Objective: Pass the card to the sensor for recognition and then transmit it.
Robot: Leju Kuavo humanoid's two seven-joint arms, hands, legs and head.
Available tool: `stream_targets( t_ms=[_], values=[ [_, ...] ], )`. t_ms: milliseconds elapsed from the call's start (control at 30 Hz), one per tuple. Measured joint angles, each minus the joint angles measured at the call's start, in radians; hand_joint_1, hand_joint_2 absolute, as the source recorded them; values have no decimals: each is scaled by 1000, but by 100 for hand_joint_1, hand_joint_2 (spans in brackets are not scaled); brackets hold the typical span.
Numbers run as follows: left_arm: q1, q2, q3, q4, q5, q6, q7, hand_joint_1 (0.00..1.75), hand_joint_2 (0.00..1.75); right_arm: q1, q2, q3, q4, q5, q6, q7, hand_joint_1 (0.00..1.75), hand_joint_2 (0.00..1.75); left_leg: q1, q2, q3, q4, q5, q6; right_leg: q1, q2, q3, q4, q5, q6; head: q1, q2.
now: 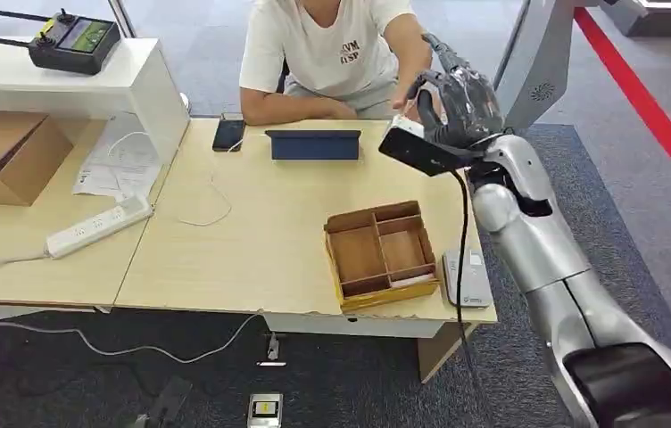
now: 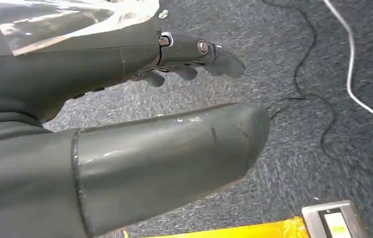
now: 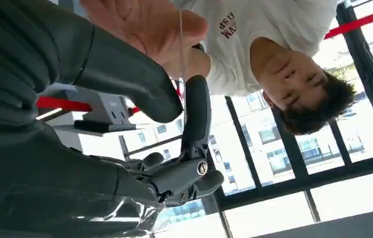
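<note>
Beside the person's palm [image 3: 140, 25], the right robot hand [image 3: 174, 124] pinches the card [image 3: 181, 44] edge-on.

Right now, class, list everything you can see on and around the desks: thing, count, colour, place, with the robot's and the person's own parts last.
Divided tray: one, brown cardboard, near right of the wooden table.
Card reader: one, grey, beside the tray at the table's right edge.
Tablet stand: one, dark blue, far side, before the person.
Phone: one, black, left of the stand.
Power strip: one, white, left table.
Cardboard box: one, brown, far left.
Remote controller: one, black, on the white shelf.
Papers: white, beside the shelf.
Card: one, seen edge-on, thin and pale, pinched by the right robot hand, at the person's hand.
Left robot hand: grey, over carpet, empty.
</note>
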Motion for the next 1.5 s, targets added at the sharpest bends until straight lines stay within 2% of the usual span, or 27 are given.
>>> stream_targets(
  t_ms=[233, 533, 567, 600, 833, 867, 1133, 1300, 1367, 1467, 1500],
  values=[
    [-9, -5, -23, 0, 9, 0, 1, 0, 0, -135, 82, 18, 208, 44, 27, 13, 175, 175, 0, 0, 0, 0, 0, 0, 0, 0, 0, 0, 0, 0, 0, 0],
    [-8, -4, -38, 0, 15, -9, 9, 0, 0, -164, 149, 34, 352, 46, 26, 16, 175, 175, 0, 0, 0, 0, 0, 0, 0, 0, 0, 0, 0, 0, 0, 0],
    [-8, -4, -39, 0, 15, -10, 9, 0, 0, -166, 154, 36, 365, 45, 26, 16, 59, 175, 0, 0, 0, 0, 0, 0, 0, 0, 0, 0, 0, 0, 0, 0],
    [-8, -4, -40, 0, 15, -12, 10, 0, 0, -168, 158, 37, 379, 45, 24, 16, 0, 175, 0, 0, 0, 0, 0, 0, 0, 0, 0, 0, 0, 0, 0, 0],
    [-7, -4, -45, 0, 16, -12, 12, 0, 0, -170, 172, 42, 427, 36, 5, 15, 0, 175, 0, 0, 0, 0, 0, 0, 0, 0, 0, 0, 0, 0, 0, 0],
    [-7, -4, -46, 0, 17, -12, 12, 0, 0, -171, 172, 43, 432, 35, -4, 11, 0, 0, 0, 0, 0, 0, 0, 0, 0, 0, 0, 0, 0, 0, 0, 0],
    [-5, -4, -46, 0, 29, -6, 13, 0, 0, -171, 187, 44, 448, 27, -86, -23, 0, 0, 0, 0, 0, 0, 0, 0, 0, 0, 0, 0, 0, 0, 0, 0],
    [9, -4, -45, 0, 52, 16, 6, 0, 0, -174, 185, 42, 447, -10, -239, -89, 0, 0, 0, 0, 0, 1, 0, 0, 0, 0, -1, 0, 0, 0, 0, 0],
    [17, -4, -45, 0, 70, 30, -3, 0, 0, -174, 168, 32, 436, -67, -340, -137, 0, 0, 0, 0, 0, 1, 0, 0, 0, 0, -1, -1, 0, 0, 0, 0],
    [31, -3, -45, 0, 93, 41, -11, 0, 0, -168, 127, 6, 402, -176, -401, -179, 0, 0, 0, 0, 0, 2, 0, 0, 0, 0, 0, -1, 0, 0, 0, 0],
    [37, -3, -44, 0, 101, 43, -13, 0, 0, -161, 107, -9, 386, -219, -409, -182, 0, 175, 0, 0, 1, 2, 0, 0, 0, 0, 0, -2, 0, 0, 0, 0]
  ],
)
